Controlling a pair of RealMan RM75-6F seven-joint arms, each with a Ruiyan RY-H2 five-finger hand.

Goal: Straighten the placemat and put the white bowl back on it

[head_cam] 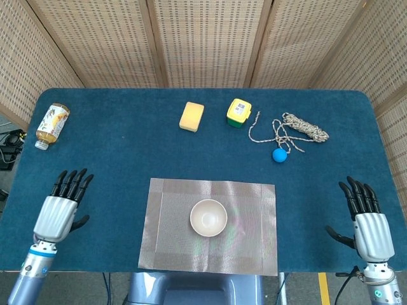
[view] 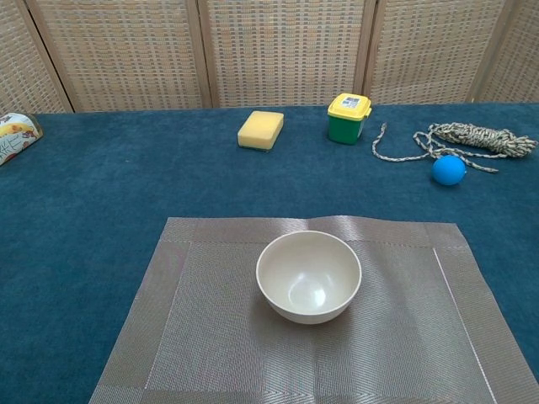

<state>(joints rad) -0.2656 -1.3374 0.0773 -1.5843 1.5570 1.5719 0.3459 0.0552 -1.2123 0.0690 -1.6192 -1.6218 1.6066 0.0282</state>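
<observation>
A dark blue cloth-covered table [head_cam: 127, 159] stands before woven folding screens [head_cam: 203, 38], seen from the robot's head and chest cameras. At the near middle of the table lies a grey woven placemat [head_cam: 248, 216], flat and squared to the table's front edge. The white bowl [head_cam: 208, 218] sits upright on the placemat, at about its centre, empty and touched by neither hand.

The left hand [head_cam: 58, 213] hovers over the near left part of the table, well apart from the placemat, its dark fingers [head_cam: 71, 183] released, spread and pointing away from the robot, holding nothing. The right hand [head_cam: 367, 224] mirrors it at the near right edge, fingers likewise extended and apart, thumb out to the side, holding nothing. Neither hand shows in the chest view.

Along the far side, a coiled speckled rope [head_cam: 299, 130] trails a loose end toward a green tub with a yellow lid [head_cam: 238, 113]. A yellow sponge [head_cam: 191, 116] lies just left of the tub. A bottle [head_cam: 51, 124] lies on its side at the far left. A small blue ball [head_cam: 279, 154] rests just in front of the rope.
</observation>
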